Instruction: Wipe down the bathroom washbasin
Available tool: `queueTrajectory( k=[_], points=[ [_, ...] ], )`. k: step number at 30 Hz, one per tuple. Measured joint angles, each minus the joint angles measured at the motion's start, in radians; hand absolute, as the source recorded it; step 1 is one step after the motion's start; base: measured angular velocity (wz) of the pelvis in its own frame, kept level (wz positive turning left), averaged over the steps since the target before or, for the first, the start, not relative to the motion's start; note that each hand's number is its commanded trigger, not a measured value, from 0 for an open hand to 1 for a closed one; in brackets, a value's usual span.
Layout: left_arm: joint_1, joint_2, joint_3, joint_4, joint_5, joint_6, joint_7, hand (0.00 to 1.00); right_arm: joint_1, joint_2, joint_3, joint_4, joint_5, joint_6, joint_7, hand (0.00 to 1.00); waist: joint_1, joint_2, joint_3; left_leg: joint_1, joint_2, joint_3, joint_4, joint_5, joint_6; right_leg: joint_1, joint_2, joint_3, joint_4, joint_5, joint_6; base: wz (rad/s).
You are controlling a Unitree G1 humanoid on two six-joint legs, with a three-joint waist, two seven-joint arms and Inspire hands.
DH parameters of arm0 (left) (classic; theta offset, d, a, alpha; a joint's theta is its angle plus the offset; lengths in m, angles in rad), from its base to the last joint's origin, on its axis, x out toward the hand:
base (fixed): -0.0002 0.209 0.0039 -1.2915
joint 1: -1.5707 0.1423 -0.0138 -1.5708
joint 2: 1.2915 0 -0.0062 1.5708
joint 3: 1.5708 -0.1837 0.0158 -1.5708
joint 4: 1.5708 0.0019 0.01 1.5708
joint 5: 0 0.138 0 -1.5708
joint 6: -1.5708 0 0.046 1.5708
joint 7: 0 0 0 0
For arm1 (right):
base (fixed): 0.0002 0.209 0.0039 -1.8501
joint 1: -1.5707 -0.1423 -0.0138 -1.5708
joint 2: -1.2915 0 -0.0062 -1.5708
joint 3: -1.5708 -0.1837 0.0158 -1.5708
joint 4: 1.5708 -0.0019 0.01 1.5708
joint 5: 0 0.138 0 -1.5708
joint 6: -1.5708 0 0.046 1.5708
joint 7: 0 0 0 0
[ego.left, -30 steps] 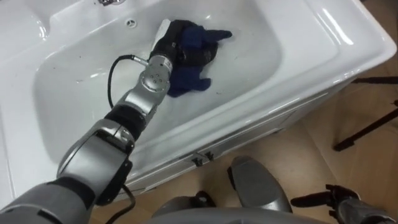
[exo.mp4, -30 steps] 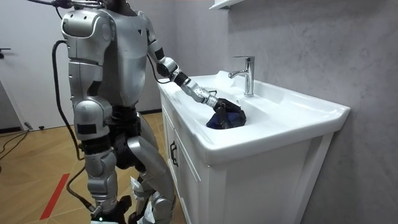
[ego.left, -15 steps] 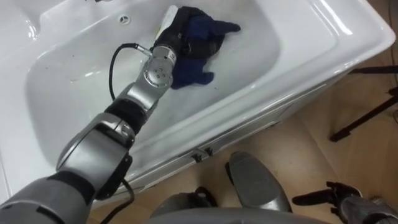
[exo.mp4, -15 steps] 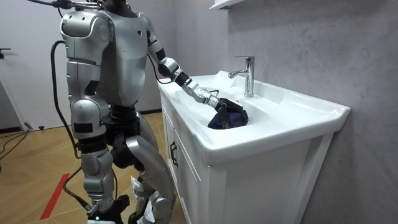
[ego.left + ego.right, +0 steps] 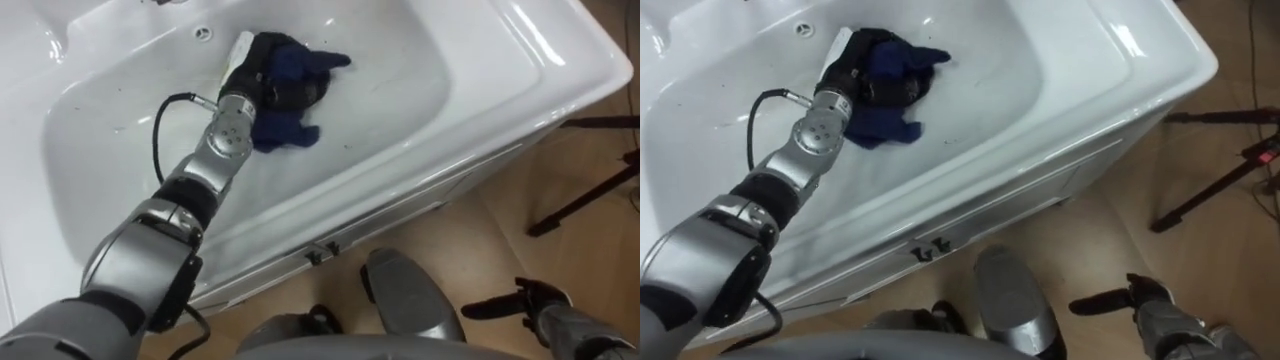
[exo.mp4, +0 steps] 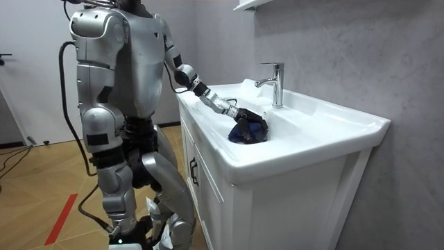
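One blue cloth (image 5: 285,132) lies bunched in the one white basin (image 5: 400,90), near its back wall below the single tap (image 6: 276,83). The left hand (image 5: 262,75) clamps it, fingers curled into the folds. The right hand (image 5: 545,305) hangs in front of the basin; I cannot tell its grip.

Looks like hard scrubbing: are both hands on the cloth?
No, just the left hand grips the cloth; the right hand hangs low outside the basin.

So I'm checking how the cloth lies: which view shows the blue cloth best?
The left eye view: it looks straight down on the blue cloth, bunched in the left hand on the basin floor. The right eye view shows the same; the room view shows a side-on dark bundle.
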Motion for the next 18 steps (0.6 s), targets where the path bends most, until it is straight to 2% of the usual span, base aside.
queueTrajectory(
  k=[2, 4, 5, 8, 9, 11, 12, 14, 18],
  points=[
    [0.03, 0.033, 0.038, 0.025, 0.078, 0.0, 0.006, 1.0, 0.02, -0.003, -0.049, -0.003, -0.003, 0.0, 0.0, 0.0, 0.033, 0.007, -0.0158, 0.007, 0.011, 0.0, -0.004, -0.001, -0.005, 0.014, 0.004, -0.006, -0.02, 0.006, -0.006, -0.07],
    [0.063, 0.07, 0.065, 0.031, 0.135, 0.0, 0.016, 1.0, 0.028, -0.002, -0.076, 0.0, -0.02, 0.0, 0.0, 0.0, 0.045, 0.01, -0.024, 0.017, 0.012, -0.001, -0.016, 0.004, -0.008, 0.025, 0.004, -0.01, -0.031, 0.011, -0.008, 0.02],
    [0.081, 0.083, 0.075, 0.033, 0.159, -0.002, 0.021, 1.0, 0.038, -0.004, -0.095, 0.003, -0.02, -0.001, -0.001, 0.0, 0.062, 0.015, -0.0303, 0.031, 0.012, -0.003, -0.03, 0.007, -0.012, 0.038, 0.007, -0.01, -0.045, 0.015, -0.01, 0.0],
    [0.136, 0.111, 0.106, 0.037, 0.242, -0.002, 0.048, 1.0, 0.059, -0.003, -0.126, 0.004, -0.037, -0.002, -0.002, 0.0, 0.089, 0.018, -0.038, 0.079, 0.01, -0.016, -0.073, 0.023, -0.02, 0.09, 0.01, -0.023, -0.083, 0.021, -0.015, 0.06],
    [0.15, 0.117, 0.11, 0.037, 0.256, -0.002, 0.06, 1.0, 0.063, -0.003, -0.134, 0.004, -0.037, -0.003, -0.004, 0.0, 0.097, 0.019, -0.0406, 0.087, 0.012, -0.017, -0.077, 0.025, -0.022, 0.099, 0.013, -0.023, -0.09, 0.022, -0.016, 0.0],
    [0.196, 0.133, 0.153, 0.035, 0.3, -0.002, 0.091, 1.0, 0.091, -0.005, -0.161, 0.004, -0.038, -0.003, -0.024, 0.0, 0.141, 0.021, -0.0541, 0.112, 0.018, -0.023, -0.089, 0.029, -0.029, 0.128, 0.019, -0.027, -0.11, 0.027, -0.023, 0.0],
    [0.201, 0.138, 0.154, 0.032, 0.308, -0.002, 0.097, 1.0, 0.098, -0.006, -0.165, 0.004, -0.038, -0.002, -0.03, 0.0, 0.151, 0.021, -0.056, 0.116, 0.018, -0.026, -0.091, 0.03, -0.03, 0.133, 0.02, -0.029, -0.112, 0.027, -0.024, 0.07],
    [0.219, 0.151, 0.165, 0.017, 0.398, -0.002, 0.115, 1.0, 0.104, -0.009, -0.207, 0.003, -0.046, -0.002, -0.037, 0.0, 0.177, 0.028, -0.0614, 0.131, 0.019, -0.027, -0.106, 0.036, -0.034, 0.145, 0.021, -0.03, -0.12, 0.029, -0.028, 0.0],
    [0.26, 0.152, 0.184, 0.007, 0.496, -0.002, 0.157, 1.0, 0.104, -0.01, -0.252, 0.001, -0.048, -0.003, -0.043, 0.0, 0.191, 0.039, -0.0694, 0.164, 0.017, -0.03, -0.134, 0.049, -0.04, 0.17, 0.024, -0.03, -0.133, 0.03, -0.033, -0.02]
  ],
)
